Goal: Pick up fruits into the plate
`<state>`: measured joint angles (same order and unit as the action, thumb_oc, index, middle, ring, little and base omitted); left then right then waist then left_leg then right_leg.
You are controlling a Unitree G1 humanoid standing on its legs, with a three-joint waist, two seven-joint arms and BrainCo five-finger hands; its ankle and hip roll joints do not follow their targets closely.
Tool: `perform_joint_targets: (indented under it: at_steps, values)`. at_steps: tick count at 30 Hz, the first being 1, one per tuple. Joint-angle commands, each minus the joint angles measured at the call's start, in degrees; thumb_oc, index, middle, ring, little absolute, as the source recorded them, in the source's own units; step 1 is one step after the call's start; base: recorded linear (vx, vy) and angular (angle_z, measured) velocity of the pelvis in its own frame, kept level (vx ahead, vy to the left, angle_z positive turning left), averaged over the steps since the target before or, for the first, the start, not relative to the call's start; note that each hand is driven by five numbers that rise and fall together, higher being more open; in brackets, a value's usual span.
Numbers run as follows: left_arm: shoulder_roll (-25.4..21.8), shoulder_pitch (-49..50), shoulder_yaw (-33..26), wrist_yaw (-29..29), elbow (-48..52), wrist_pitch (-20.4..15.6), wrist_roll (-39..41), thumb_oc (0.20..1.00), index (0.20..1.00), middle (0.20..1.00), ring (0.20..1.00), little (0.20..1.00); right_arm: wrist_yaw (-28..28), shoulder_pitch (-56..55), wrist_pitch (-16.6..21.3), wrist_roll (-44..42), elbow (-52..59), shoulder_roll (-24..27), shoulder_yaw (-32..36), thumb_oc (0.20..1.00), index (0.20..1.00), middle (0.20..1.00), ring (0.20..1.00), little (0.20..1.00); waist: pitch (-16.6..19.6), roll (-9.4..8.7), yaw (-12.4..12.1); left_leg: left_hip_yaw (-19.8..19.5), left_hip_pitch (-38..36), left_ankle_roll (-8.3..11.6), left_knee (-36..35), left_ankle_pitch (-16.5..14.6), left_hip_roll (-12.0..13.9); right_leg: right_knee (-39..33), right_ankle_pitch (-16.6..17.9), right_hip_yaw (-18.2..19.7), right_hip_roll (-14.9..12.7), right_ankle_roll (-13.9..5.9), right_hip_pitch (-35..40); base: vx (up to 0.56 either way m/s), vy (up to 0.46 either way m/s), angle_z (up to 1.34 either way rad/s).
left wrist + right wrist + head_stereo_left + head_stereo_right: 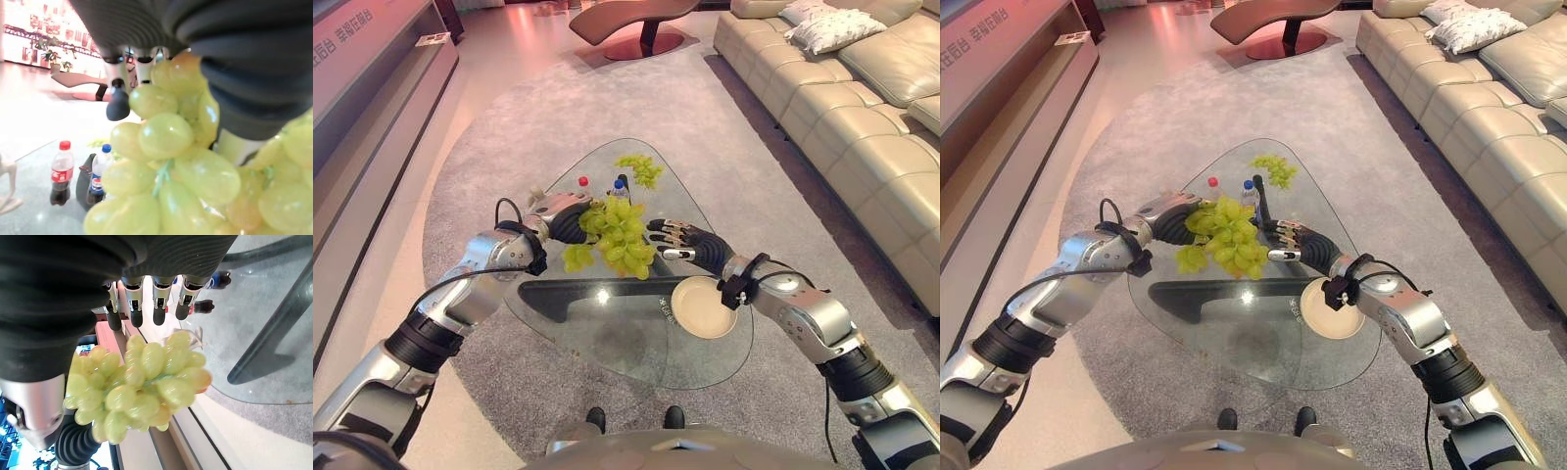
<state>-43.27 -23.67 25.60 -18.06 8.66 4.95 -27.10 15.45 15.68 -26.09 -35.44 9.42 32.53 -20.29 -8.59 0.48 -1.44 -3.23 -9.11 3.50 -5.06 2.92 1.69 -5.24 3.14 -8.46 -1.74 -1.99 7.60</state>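
Observation:
My left hand (560,221) is shut on a big bunch of green grapes (621,237) and holds it in the air over the middle of the glass table (626,348). In the left wrist view the grapes (171,161) hang right under the fingers (117,98). My right hand (689,243) is open just right of the bunch, with straight fingers (146,308) pointing at the grapes (142,382) and a small gap between. The cream plate (693,315) lies on the table's right side, below my right wrist. A second, smaller grape bunch (642,168) rests at the table's far tip.
Two small bottles stand behind the held bunch, one red-capped (583,182) and one blue-capped (619,185). A small white figurine (6,181) is on the table's left part. A beige sofa (862,108) runs along the right, on the grey rug (509,127).

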Motion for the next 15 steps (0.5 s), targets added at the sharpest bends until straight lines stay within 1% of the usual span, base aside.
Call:
perform_joint_targets:
  at_steps: [1,4,10,15]
  values:
    - [1.28,-9.00,1.86,1.51,1.34,-1.96,-2.34,0.200,0.200,0.200,0.200,0.200,-0.22,4.64,0.99,-3.26,3.68,-1.32,-1.42,1.000,1.000,1.000,1.000,1.000,3.35,-2.15,-0.15,3.20,0.07,-2.29,2.57,-5.71,-3.82,1.29,-2.53,-0.53,-1.88,-3.26,1.55,0.00,0.000,0.00]
    - [2.42,-10.77,3.32,0.13,1.24,-1.30,-3.19,0.200,0.200,0.200,0.200,0.200,-1.26,6.30,0.13,-4.30,3.46,-2.81,-2.96,1.000,1.000,1.000,1.000,1.000,3.34,-2.18,-0.25,3.09,0.03,-2.34,2.56,-5.77,-3.87,1.31,-2.62,-0.45,-1.78,-3.16,1.58,0.00,0.000,0.00]
    - [3.66,-12.08,4.66,-1.68,1.51,-1.48,-4.52,0.200,0.200,0.200,0.200,0.200,-2.23,8.18,-0.98,-4.53,3.28,-4.83,-4.87,1.000,1.000,1.000,1.000,1.000,3.41,-2.19,-0.56,2.83,-0.01,-2.44,2.57,-5.88,-3.97,1.25,-2.73,-0.40,-1.74,-3.08,1.66,0.00,0.000,0.00]
    - [3.61,-13.55,5.27,-2.88,2.46,-1.01,-4.28,0.200,0.200,0.200,0.200,0.200,-3.21,9.40,-2.23,-4.74,3.39,-5.40,-6.02,1.000,1.000,1.000,1.000,1.000,3.46,-2.22,-0.74,2.72,0.04,-2.38,2.51,-5.85,-4.01,1.16,-2.73,-0.38,-1.73,-3.10,1.65,0.00,0.000,0.00]
